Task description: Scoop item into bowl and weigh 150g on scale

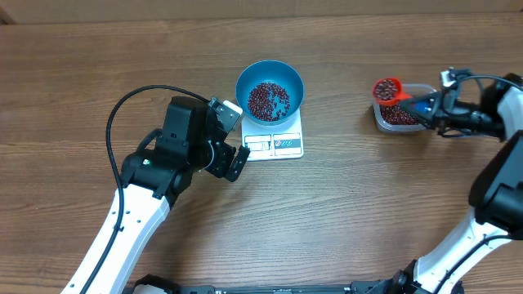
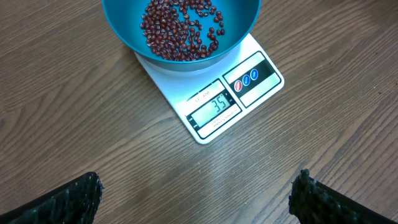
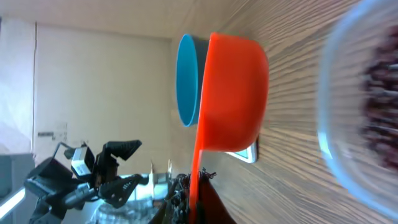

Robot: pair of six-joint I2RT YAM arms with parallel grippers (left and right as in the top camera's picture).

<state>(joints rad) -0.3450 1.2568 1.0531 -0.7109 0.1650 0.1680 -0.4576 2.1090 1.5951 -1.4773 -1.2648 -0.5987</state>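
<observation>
The blue bowl (image 1: 270, 77) stands on the white scale (image 1: 286, 145) and holds a thin layer of dark red beans (image 1: 268, 98). In the left wrist view the bowl (image 2: 121, 28) sits on the scale (image 2: 261, 74), whose display reads 35. My left gripper (image 1: 239, 139) hovers open just left of the scale, with bare wood between its fingers (image 2: 68, 202). My right gripper (image 1: 426, 104) is shut on the handle of a red scoop (image 1: 400, 96) full of beans (image 1: 384, 89), held above the clear tub's left end. The right wrist view shows the scoop (image 3: 233, 93) from the side.
A clear plastic tub (image 1: 422, 88) with more beans (image 1: 400, 117) stands at the right, blurred in the right wrist view (image 3: 357, 124). The left arm's black cable (image 1: 131, 102) loops over the table at the left. Bare wood lies between scale and tub.
</observation>
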